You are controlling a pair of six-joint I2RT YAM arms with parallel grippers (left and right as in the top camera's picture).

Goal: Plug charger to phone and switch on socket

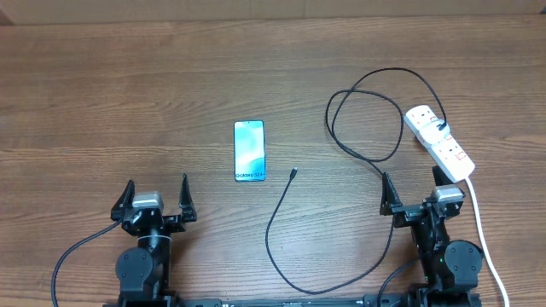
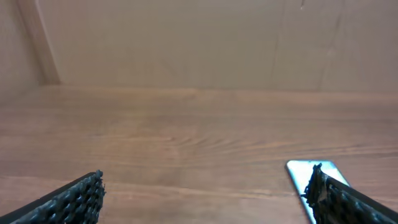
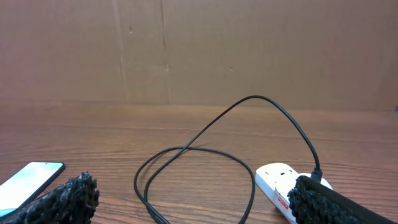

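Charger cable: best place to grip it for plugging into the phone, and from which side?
Grip the charger cable just behind its plug, probably from straight above, pinching across it. It lies flat on the table, and that end is free and fairly straight, beside the phone, so a short hold should keep the tip steerable.

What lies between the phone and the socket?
Overhead view: only the charger, its free plug near the phone, its loop beside the socket.
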